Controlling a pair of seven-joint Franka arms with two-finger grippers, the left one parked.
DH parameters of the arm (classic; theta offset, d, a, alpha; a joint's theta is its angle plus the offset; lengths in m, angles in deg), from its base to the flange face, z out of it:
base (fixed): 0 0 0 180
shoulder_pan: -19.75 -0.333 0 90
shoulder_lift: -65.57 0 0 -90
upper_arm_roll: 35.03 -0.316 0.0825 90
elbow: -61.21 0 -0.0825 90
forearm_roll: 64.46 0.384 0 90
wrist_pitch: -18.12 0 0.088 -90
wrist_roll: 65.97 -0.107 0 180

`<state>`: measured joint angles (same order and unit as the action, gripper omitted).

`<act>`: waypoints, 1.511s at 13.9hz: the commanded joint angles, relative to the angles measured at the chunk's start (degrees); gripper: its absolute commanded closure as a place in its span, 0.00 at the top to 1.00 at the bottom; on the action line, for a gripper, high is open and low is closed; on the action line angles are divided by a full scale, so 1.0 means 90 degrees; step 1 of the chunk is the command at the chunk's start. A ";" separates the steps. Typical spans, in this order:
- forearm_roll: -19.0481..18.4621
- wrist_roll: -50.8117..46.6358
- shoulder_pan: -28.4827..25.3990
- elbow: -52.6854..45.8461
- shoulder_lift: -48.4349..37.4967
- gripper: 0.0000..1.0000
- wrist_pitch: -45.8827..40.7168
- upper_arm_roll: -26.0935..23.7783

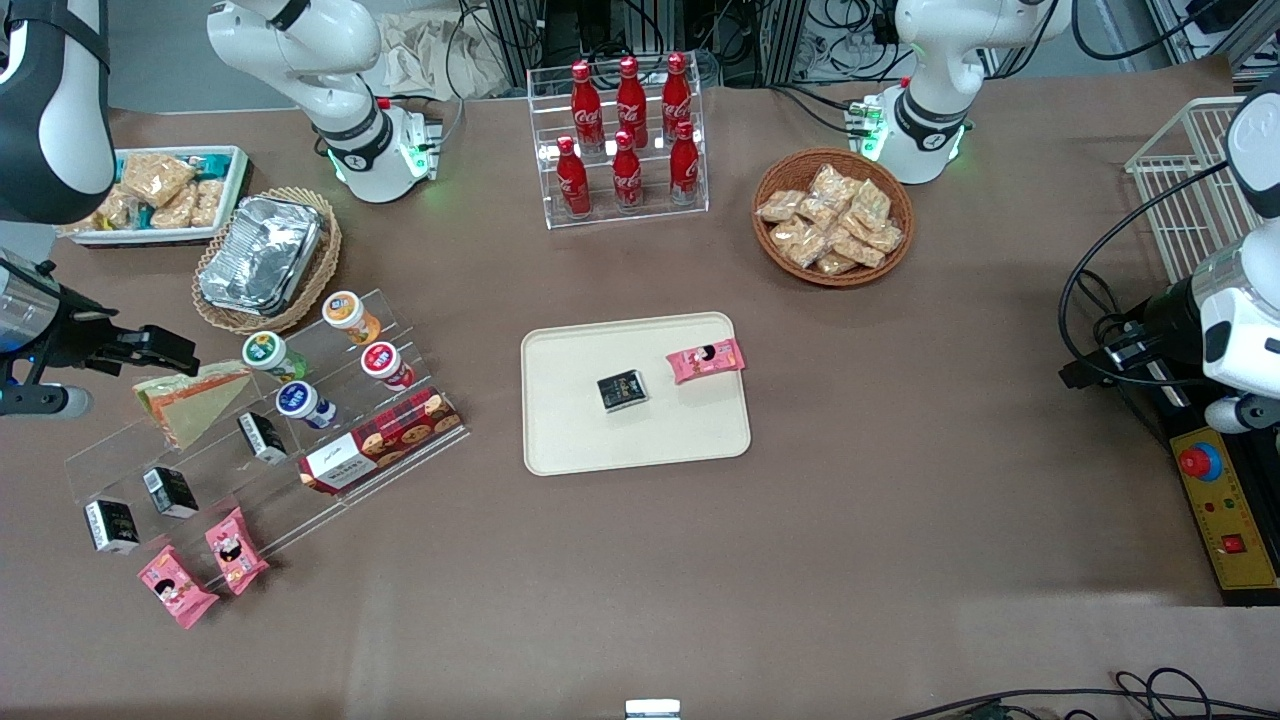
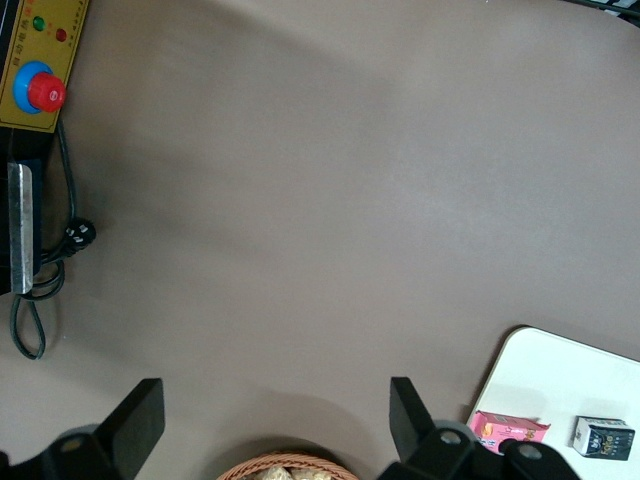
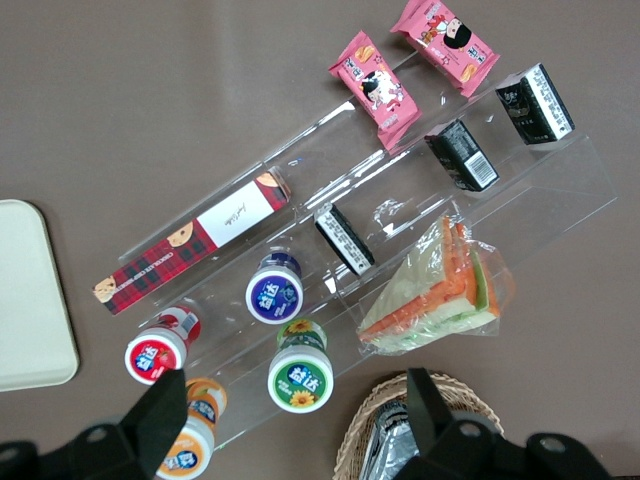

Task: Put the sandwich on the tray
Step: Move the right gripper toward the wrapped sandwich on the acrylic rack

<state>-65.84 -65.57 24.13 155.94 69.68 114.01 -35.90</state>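
Observation:
The sandwich, a clear-wrapped triangular wedge with orange, green and white filling, lies on the upper step of a clear acrylic stand. My right gripper hovers open above the stand's edge, between the sandwich and the foil basket, holding nothing. Its fingers stand wide apart over the small cups. The cream tray lies flat at the table's middle, well apart from the sandwich. A black packet and a pink packet rest on it.
The stand also holds small cups, black packets, a biscuit box and pink packets. A wicker basket with a foil container sits close to my gripper. A cola bottle rack and a cracker basket stand farther from the camera.

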 commanded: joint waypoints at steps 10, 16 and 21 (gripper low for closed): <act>-0.0129 -0.0868 0.0431 -0.0126 0.0451 0.98 0.0654 0.0039; -0.0061 -0.4158 0.0519 -0.0058 0.0783 0.98 0.0227 0.0029; -0.0129 -0.4566 0.0849 0.0020 0.0969 0.98 0.0127 0.0068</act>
<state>-65.92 -106.02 29.49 156.18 78.64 116.38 -35.09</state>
